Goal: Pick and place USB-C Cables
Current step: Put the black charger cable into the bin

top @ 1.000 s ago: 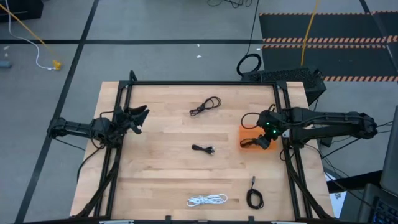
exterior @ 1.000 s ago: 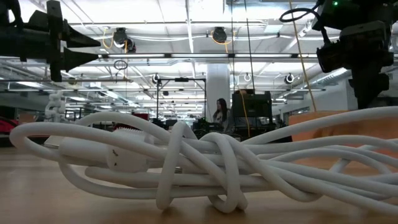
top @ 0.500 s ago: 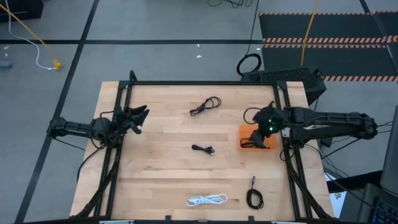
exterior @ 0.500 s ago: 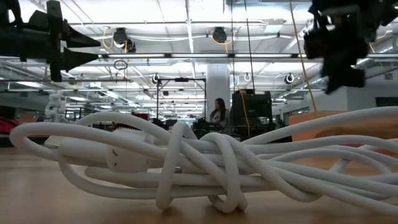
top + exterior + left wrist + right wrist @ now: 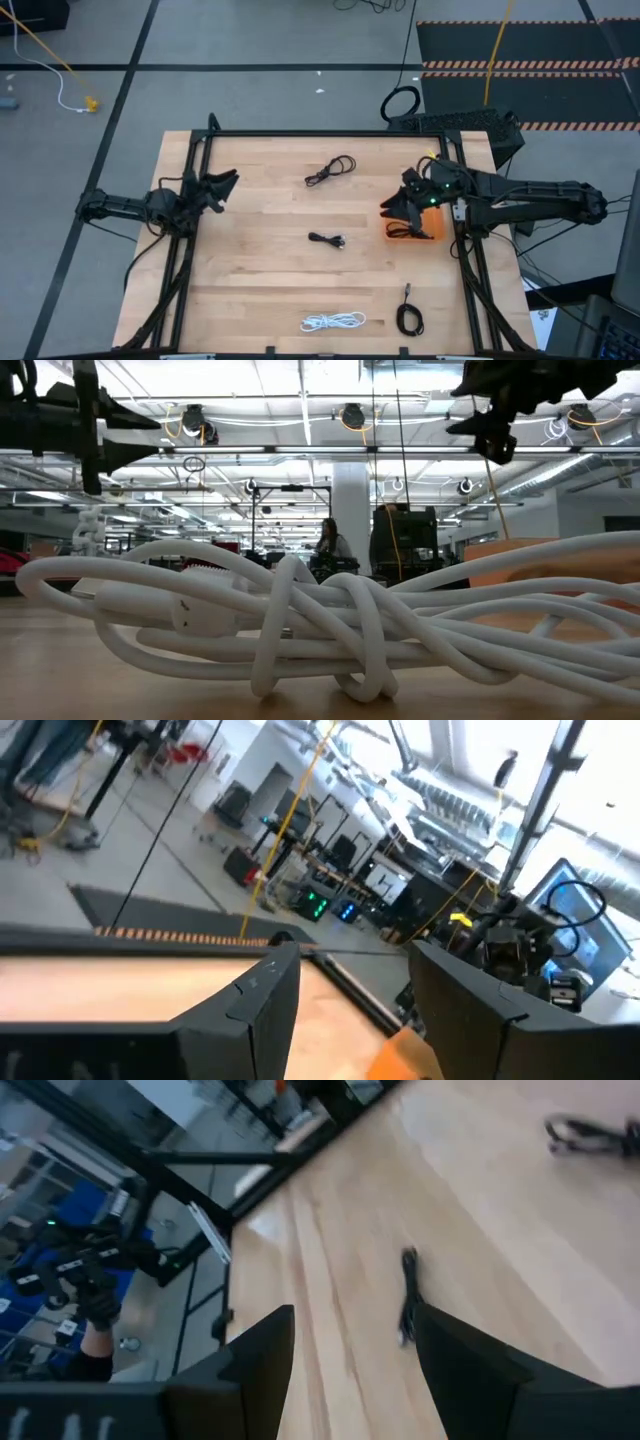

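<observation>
Wooden table (image 5: 260, 280) bears white cable (image 5: 333, 321); no legible writing.

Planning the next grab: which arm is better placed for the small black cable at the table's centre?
Right, probably. The right claw hangs open by the orange rectangular tray, facing the small black cable. The left claw waits open at the left edge.

A yellow cord (image 5: 497, 45) crosses the floor beyond the table (image 5: 250, 270).
</observation>
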### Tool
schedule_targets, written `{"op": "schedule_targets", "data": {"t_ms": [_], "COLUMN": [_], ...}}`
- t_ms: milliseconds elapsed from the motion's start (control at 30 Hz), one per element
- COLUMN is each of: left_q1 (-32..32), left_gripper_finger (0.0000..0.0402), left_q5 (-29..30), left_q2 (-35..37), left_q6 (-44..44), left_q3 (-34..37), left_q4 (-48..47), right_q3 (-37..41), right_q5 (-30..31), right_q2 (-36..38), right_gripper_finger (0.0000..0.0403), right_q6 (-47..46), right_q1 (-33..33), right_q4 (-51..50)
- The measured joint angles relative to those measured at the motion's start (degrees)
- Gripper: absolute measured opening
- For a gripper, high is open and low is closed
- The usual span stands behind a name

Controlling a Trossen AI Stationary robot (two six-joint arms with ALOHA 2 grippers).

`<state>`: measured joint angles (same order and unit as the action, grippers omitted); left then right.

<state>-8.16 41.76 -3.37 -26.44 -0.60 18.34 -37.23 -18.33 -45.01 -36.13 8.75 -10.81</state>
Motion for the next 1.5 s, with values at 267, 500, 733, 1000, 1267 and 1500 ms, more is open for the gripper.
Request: {"op": "schedule_targets", "data": {"t_ms": [267,500,733,1000,1267,1500], "left_q1": [0.0,0.01,0.02,0.04,1.59,6.82], "left_gripper_finger": [0.0191,0.0191,0.0191,0.0191,0.0191,0.0191], "left_q5": [4.04,-9.53,-19.9,-20.32,-20.36,-22.57], "left_q2": [0.02,0.02,-2.92,-17.45,-33.95,-45.33], "left_q6": [-0.9,-3.63,0.39,6.57,7.17,9.84], "left_q3": [0.0,0.0,-1.29,-14.31,-20.98,-27.78], "left_q4": [5.83,5.81,16.49,7.29,2.63,-2.08], "right_q3": [0.0,0.0,0.0,0.0,0.02,0.02], "right_q5": [3.2,10.86,10.78,14.91,16.09,15.24], "right_q2": [0.0,-0.02,-0.02,0.02,-0.7,-1.85], "right_gripper_finger": [0.0196,0.0196,0.0196,0.0196,0.0196,0.0196], "right_q6": [7.31,9.08,11.99,13.26,14.12,14.7], "right_q1": [0.02,0.17,0.2,0.24,0.26,0.26], "right_q4": [8.25,12.19,17.33,20.31,19.48,20.92]}}
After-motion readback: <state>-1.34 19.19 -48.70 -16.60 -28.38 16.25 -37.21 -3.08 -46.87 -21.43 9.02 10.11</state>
